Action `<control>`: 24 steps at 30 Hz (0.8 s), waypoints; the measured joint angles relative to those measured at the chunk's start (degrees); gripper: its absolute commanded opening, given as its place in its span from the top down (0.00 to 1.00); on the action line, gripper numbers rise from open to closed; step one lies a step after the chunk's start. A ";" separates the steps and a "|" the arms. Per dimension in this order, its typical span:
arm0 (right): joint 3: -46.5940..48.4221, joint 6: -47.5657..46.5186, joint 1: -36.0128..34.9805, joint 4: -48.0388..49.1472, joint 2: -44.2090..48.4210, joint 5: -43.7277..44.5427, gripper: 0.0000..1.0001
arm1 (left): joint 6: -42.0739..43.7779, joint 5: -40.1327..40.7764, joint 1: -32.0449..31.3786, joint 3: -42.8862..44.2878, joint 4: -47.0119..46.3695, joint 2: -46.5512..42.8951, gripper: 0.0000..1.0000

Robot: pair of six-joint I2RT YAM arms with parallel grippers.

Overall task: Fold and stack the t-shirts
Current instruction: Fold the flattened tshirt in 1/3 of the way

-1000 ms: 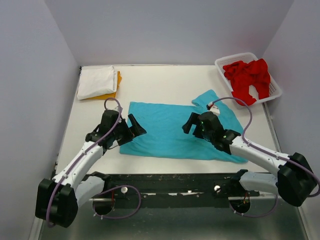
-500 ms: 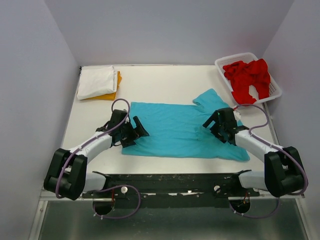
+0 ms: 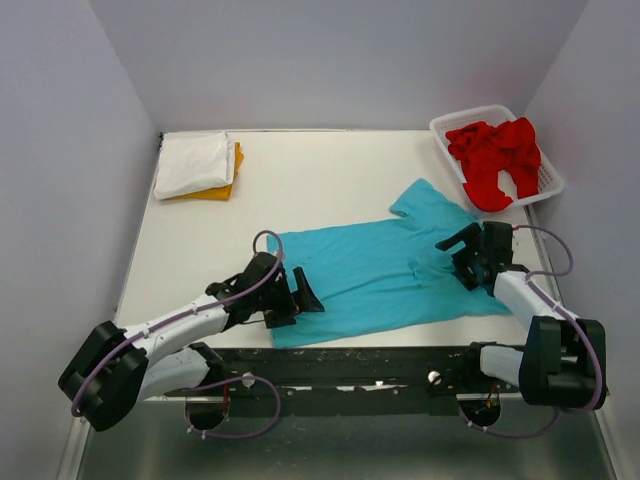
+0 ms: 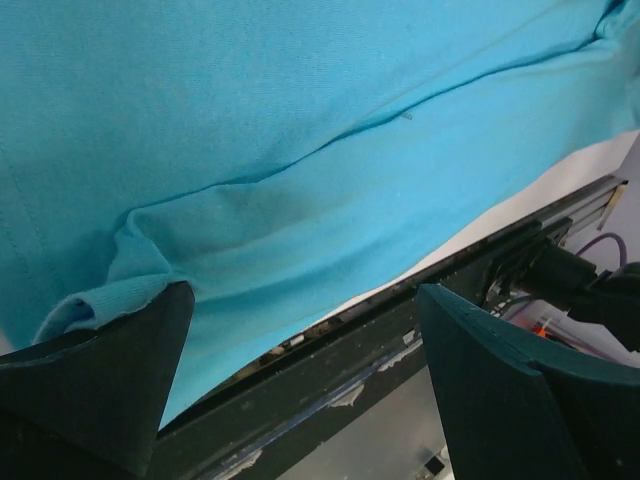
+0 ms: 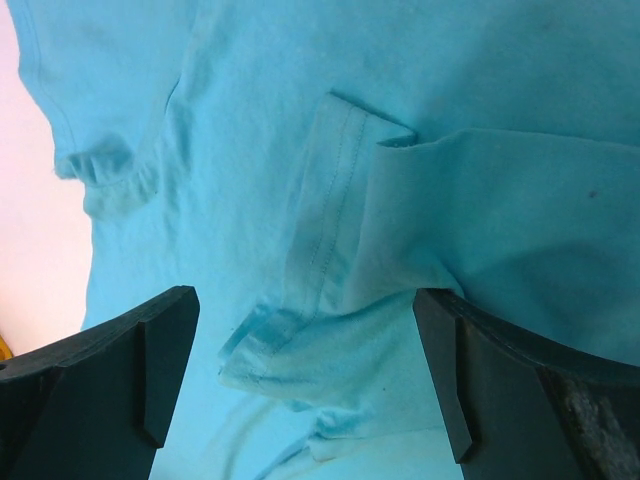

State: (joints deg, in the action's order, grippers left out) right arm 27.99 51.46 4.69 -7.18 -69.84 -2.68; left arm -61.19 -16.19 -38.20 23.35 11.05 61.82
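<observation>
The turquoise t-shirt [image 3: 385, 275] lies spread flat on the white table, turned slightly, with its near left corner at the table's front edge. My left gripper [image 3: 302, 300] is open and low over that near left corner. In the left wrist view, the gripper [image 4: 305, 385] has its left finger [image 4: 110, 375] against a bunched hem of the shirt [image 4: 300, 130]. My right gripper [image 3: 460, 255] is open over the shirt's right side. In the right wrist view, the gripper [image 5: 305, 385] straddles a folded, stitched hem of the shirt [image 5: 330, 230].
A white slatted basket [image 3: 443, 128] at the back right holds red t-shirts [image 3: 495, 160]. A folded white t-shirt [image 3: 192, 163] lies on an orange one [image 3: 228, 188] at the back left. The black front rail [image 4: 330, 400] runs just below the shirt's near edge.
The left gripper drew back toward the near edge, and the right one moved to the right. The turquoise shirt slid nearer and to the right and turned, so its left corner now reaches the front edge. Both grippers stay open.
</observation>
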 measured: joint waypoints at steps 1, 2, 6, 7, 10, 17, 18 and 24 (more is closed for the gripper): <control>-0.42 0.04 0.63 -0.26 0.74 -0.02 0.00 | -0.68 0.24 -1.11 0.00 -0.02 0.07 0.01; -0.96 0.04 1.25 -0.57 1.73 0.09 0.00 | -1.38 0.57 -2.73 0.02 -0.02 0.20 0.02; -3.58 0.28 3.08 -3.74 7.39 1.33 0.00 | -3.15 1.25 -5.07 0.63 -0.26 1.60 0.01; -4.22 0.61 3.30 -4.79 8.96 1.62 0.00 | -3.30 1.31 -5.09 0.87 -0.13 1.92 0.01; -6.21 1.90 3.65 -8.22 14.10 2.16 0.00 | -3.34 1.86 -5.18 2.36 1.14 3.21 0.02; -8.66 3.48 3.67 -14.16 22.23 4.09 0.00 | 0.76 7.87 -3.72 9.20 8.72 5.92 0.01; -8.50 3.26 3.67 -14.78 22.29 4.59 0.00 | 1.55 8.50 -3.04 10.14 9.62 5.92 0.01; -2.49 0.07 3.67 -19.47 22.25 7.17 0.00 | 4.94 11.45 -1.44 13.79 13.79 3.32 0.02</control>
State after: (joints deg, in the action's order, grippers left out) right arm 25.50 51.53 8.36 -26.65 -47.59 4.49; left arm -56.25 -4.73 -39.64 37.15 24.84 65.14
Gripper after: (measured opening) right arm 0.998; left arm 0.983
